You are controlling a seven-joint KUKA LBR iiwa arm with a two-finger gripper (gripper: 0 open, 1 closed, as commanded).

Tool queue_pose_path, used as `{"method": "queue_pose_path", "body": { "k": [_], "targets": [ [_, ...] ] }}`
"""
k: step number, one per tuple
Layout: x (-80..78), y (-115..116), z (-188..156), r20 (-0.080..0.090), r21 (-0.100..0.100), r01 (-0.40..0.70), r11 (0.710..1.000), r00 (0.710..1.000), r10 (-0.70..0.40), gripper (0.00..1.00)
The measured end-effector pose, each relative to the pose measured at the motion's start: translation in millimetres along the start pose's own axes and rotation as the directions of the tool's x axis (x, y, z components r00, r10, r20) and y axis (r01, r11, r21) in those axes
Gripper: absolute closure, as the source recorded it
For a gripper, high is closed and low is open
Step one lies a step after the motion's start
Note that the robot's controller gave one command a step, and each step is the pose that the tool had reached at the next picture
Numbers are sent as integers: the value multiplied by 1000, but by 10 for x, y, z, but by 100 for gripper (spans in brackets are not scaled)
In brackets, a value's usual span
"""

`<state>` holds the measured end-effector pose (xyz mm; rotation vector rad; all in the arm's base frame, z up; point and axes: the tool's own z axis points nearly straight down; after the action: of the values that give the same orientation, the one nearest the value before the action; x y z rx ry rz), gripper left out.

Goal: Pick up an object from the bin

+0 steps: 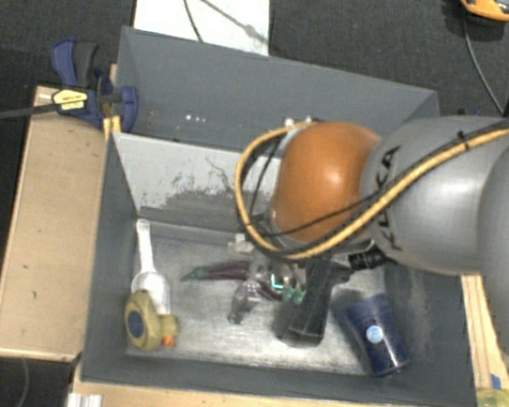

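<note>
- My gripper [255,295] sits low over the middle of the bin [240,364]. I cannot tell whether it is spread or closed; the orange wrist cover hides most of it.
- Nearest things: a slim maroon piece [218,272] just to its left and a black block [306,312] just to its right. Nothing can be confirmed in the grip.
- Recommendation: settle on one of the two, centre over it, keep clear of the other, and close only once low enough.
- Further out: a blue cylinder [373,334] lies right of the block; a white handle [145,250] and a toy duck [146,322] lie well to the left.
- Writing: my arm [463,201] carries dark lettering, partly crossed by cable, probably "KUKA". The cylinder has a white round mark that I cannot read.
</note>
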<state>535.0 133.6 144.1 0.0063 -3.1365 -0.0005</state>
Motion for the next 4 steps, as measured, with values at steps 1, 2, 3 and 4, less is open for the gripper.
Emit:
{"method": "queue_pose_path", "body": {
  "k": [1, 2, 3, 4],
  "targets": [
    [-21, -5, -38, 8, -1, -3, 1000, 1000, 3, 0],
    [-71, -93, 688, 26, -5, 5, 1000, 1000, -5, 100],
    [-71, -93, 688, 26, -5, 5, 1000, 1000, -5, 100],
    [57, -118, 584, 10, -2, -13, 1000, 1000, 13, 100]
  ]
}}
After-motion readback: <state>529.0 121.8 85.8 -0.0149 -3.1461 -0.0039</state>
